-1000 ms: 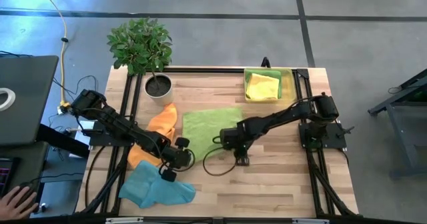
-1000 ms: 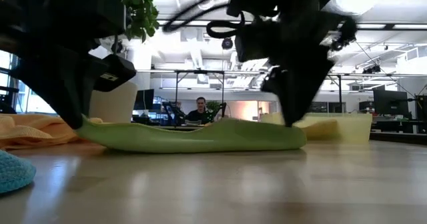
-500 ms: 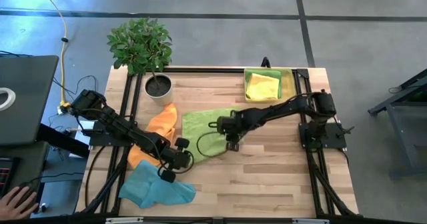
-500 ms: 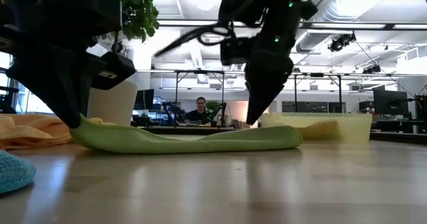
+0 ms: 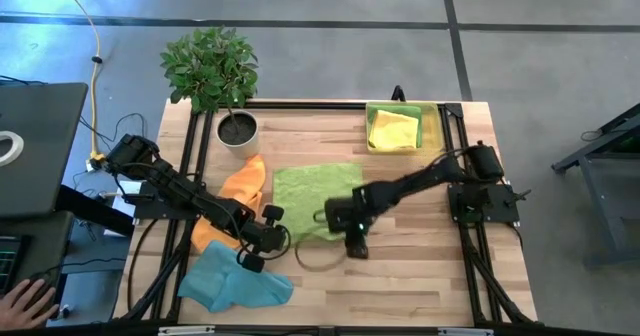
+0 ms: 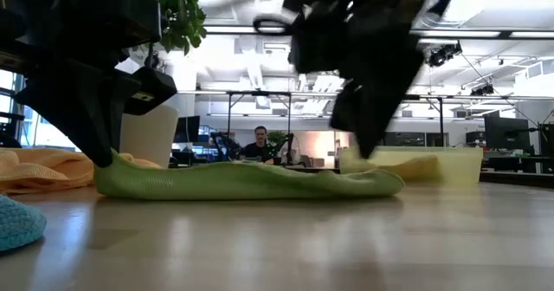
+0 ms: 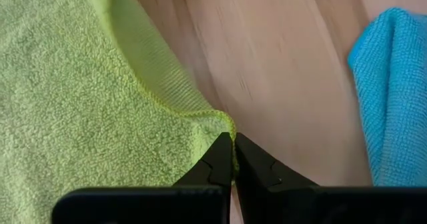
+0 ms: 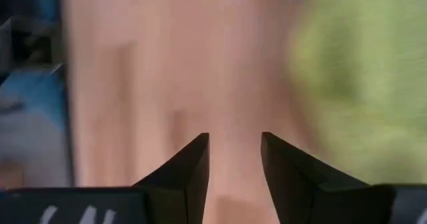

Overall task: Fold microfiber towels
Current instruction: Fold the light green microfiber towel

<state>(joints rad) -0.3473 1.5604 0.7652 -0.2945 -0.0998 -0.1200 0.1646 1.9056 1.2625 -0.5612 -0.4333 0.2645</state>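
Right pincer (image 5: 357, 244), fingers apart and empty, has swung back off the green towel (image 5: 312, 190), probably regrasping; left pincer (image 7: 233, 159) stays clamped on its corner.

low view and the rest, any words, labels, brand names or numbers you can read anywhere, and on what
None can be read in any view.
The green towel, blue towel, orange towel and yellow tray show no label or print.
The plant pot is plain.
Pale marks at the edge of the right wrist view are too blurred to read.
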